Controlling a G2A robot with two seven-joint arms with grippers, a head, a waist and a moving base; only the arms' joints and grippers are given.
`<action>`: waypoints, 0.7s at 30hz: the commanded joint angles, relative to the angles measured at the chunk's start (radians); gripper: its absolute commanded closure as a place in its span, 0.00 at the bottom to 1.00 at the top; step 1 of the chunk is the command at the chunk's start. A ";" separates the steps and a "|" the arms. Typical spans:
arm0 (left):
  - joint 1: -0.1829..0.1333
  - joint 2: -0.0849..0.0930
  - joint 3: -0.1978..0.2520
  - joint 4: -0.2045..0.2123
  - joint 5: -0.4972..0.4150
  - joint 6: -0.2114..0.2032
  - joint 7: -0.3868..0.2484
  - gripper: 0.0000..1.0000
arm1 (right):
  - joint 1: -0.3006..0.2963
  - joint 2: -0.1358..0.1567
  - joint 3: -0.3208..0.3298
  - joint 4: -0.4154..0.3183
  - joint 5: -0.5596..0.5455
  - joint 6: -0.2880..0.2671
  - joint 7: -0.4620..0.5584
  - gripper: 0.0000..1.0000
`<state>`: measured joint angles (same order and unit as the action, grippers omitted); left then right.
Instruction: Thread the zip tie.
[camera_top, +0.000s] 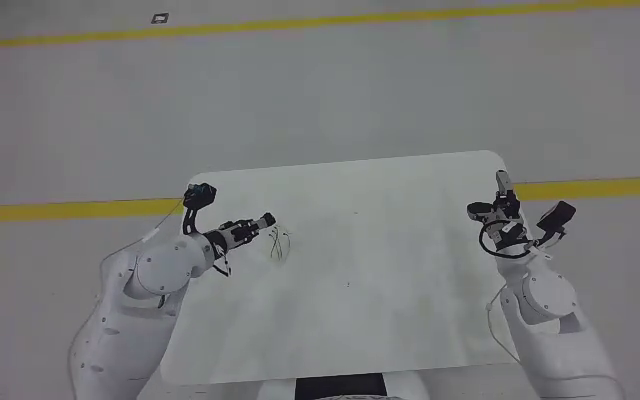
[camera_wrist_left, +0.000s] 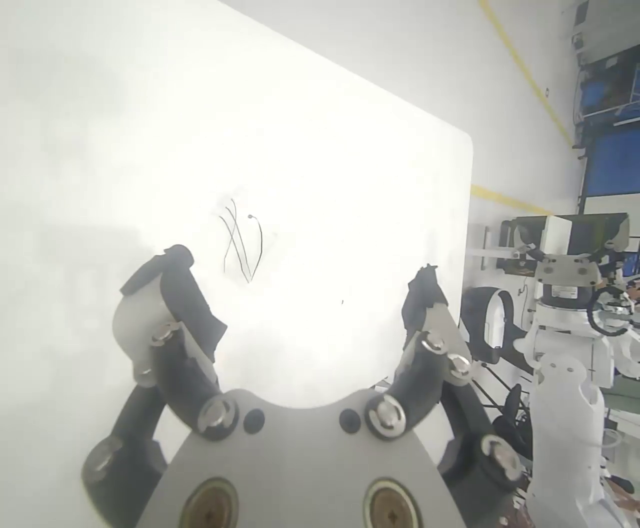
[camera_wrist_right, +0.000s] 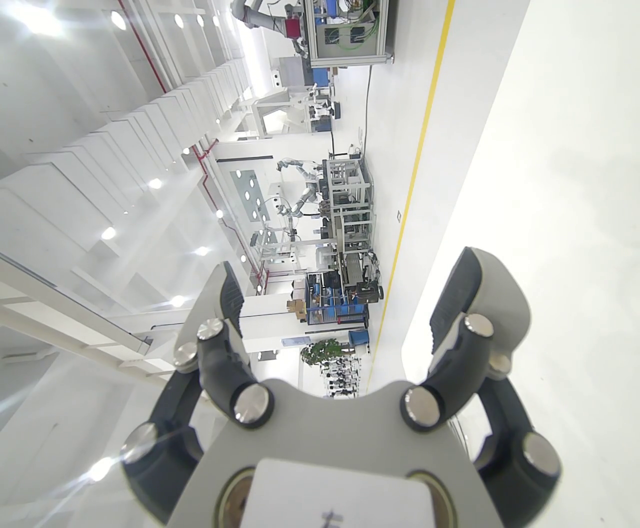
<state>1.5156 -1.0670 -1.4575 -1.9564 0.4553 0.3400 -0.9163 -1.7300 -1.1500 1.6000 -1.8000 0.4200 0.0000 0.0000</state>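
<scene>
Zip ties: a small bundle of thin dark plastic zip ties lies flat on the table, on the robot's left side of it, with the strands crossing one another.
Table: the white rectangular table with rounded corners carries the ties; a few tiny dark specks dot its top.
Left hand: the black-fingered left hand sits well above the table with the ties ahead of and below it, fingers spread wide and holding nothing. The ties lie apart from both fingertips.
Right hand: the right hand is at the table's right edge, well apart from the ties. Its fingers are spread with nothing between them, and it faces out toward the room.
Around: one yellow floor line runs beyond the table and a second yellow floor line passes behind it. A small dark square marker sits on the grey floor.
In the way: only open air lies between the left hand and the ties.
Hard to make out: the overlapping strands cannot be counted. One small head shows at a strand's end, and whether any tie is threaded cannot be told.
</scene>
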 joint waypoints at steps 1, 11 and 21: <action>0.000 0.000 0.000 0.000 0.000 0.000 0.000 0.00 | 0.000 0.000 0.000 0.000 0.000 0.000 0.000 0.00; -0.201 0.022 0.156 0.057 0.251 -0.150 -0.353 0.00 | 0.000 0.000 0.000 0.000 0.000 0.000 0.000 0.00; -0.237 0.022 0.198 0.066 0.297 -0.169 -0.384 0.00 | 0.000 0.000 0.000 0.000 0.000 0.000 0.000 0.00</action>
<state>1.2784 -1.0453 -1.2595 -1.8902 0.7513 0.1706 -1.3004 -1.7300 -1.1500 1.6000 -1.8000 0.4200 0.0000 0.0000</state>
